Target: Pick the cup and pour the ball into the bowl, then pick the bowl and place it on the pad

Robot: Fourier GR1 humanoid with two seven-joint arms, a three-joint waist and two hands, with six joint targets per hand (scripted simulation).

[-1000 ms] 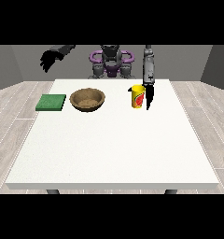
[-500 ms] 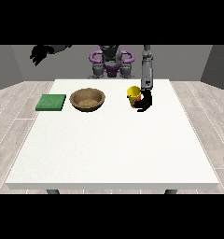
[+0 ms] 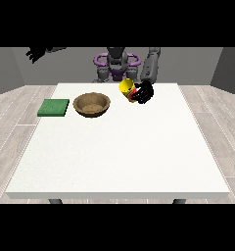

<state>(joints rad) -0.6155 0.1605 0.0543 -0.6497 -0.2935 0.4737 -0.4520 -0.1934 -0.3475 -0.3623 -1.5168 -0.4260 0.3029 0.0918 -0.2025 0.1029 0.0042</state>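
The hand at the view's right (image 3: 145, 93) is curled around the yellow cup (image 3: 127, 88), which is lifted off the white table (image 3: 119, 152) and tilted with its mouth turned toward the view's left, just right of the brown bowl (image 3: 92, 104). The bowl sits on the table, with the green pad (image 3: 54, 107) just beside it at its left. The hand at the view's left (image 3: 36, 53) hangs high, well apart from everything; whether its fingers are apart or together cannot be told.
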